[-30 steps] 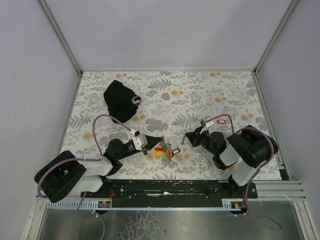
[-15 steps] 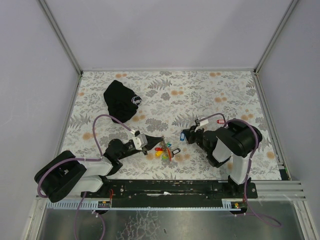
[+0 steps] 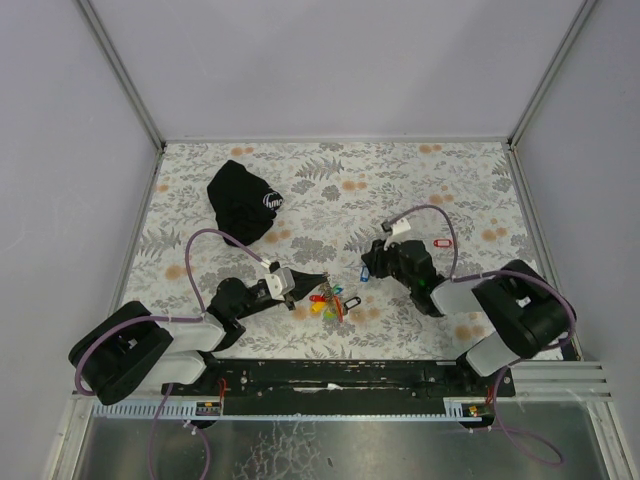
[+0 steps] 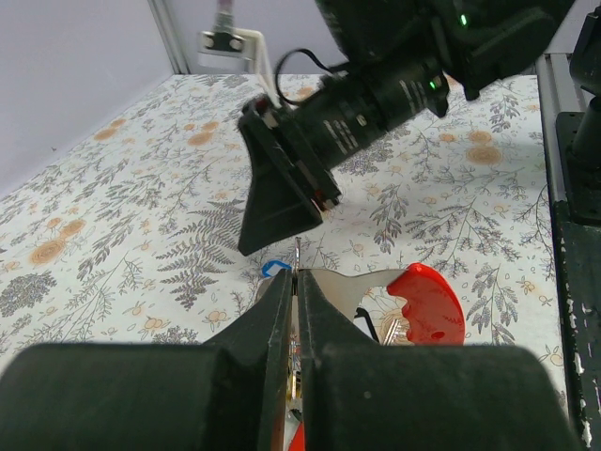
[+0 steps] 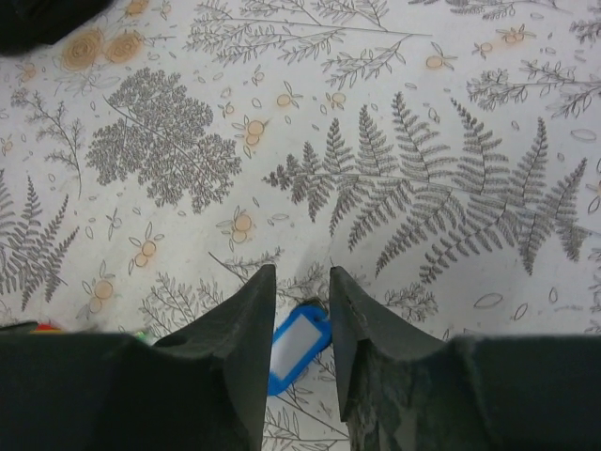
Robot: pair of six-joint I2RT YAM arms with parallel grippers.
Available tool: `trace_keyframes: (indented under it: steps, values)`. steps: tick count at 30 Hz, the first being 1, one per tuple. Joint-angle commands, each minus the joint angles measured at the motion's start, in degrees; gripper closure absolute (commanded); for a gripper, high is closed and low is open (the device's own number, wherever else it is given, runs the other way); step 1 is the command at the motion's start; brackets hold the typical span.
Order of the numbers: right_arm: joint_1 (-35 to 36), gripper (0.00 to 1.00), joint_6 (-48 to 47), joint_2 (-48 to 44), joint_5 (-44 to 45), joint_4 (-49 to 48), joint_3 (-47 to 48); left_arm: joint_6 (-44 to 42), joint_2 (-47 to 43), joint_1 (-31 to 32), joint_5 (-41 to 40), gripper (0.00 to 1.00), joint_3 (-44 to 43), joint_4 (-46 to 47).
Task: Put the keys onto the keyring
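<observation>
Keys (image 3: 333, 300) with red, yellow and green tags hang bunched from the left gripper above the floral table (image 3: 470, 180), near its front edge and about midway between the two arms. In the left wrist view, one red tag (image 4: 427, 301) sits just right of the fingertips, beside a pale metal piece.

Holding that bunch is the left gripper (image 3: 320, 283). Its jaws are pressed together, and a thin wire of the keyring (image 4: 297, 252) stands up from between the tips.

Just right of the bunch and a little farther back lies a blue-tagged key (image 3: 365, 273). The right gripper (image 3: 370, 265) points down at it. In the right wrist view its jaws stand a little apart with clear space between the tips, and the blue tag shows on the table through the lower part of that gap. Nothing is pinched there. The right gripper's tips are low over the table, well below the left gripper's.

Another red-tagged key (image 3: 440, 243) lies alone farther right, behind the right arm. A black pouch (image 3: 245, 200) with a white logo sits well apart at the far left.
</observation>
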State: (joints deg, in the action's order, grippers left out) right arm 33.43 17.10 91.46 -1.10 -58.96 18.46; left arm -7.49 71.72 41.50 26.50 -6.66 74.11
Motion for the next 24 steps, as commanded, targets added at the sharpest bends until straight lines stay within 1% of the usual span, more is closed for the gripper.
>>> trace_keyframes:
  steps: [1,4,7,10,14,18,24]
  values:
    - [0.6,0.62,-3.1,-7.4,1.4,31.3,10.6,-0.1,-0.6,0.3,-1.0,1.0,-0.9,2.1]
    - [0.5,0.57,-5.8,-9.2,1.8,46.8,18.1,0.0,-0.7,0.3,-0.8,1.0,-0.9,1.8]
    - [0.2,0.53,-8.5,-8.3,0.8,61.0,25.5,-0.1,-0.6,0.2,-0.7,1.0,-1.0,1.7]
    - [-1.0,0.53,-10.3,-6.0,-1.9,70.4,32.5,0.0,-0.8,0.2,-0.7,1.0,-1.0,1.4]
    - [-3.7,0.53,-12.5,-1.7,-8.7,79.7,40.5,-0.2,-1.0,0.3,-0.7,1.0,-1.2,0.9]
    - [-6.7,0.56,-15.2,5.1,-15.5,87.9,48.4,-0.2,-1.0,0.3,-0.6,1.0,-1.3,0.6]
    - [-8.2,0.6,-18.2,14.1,-20.8,94.6,57.6,-0.5,-1.2,0.3,-0.7,1.0,-1.3,0.1]
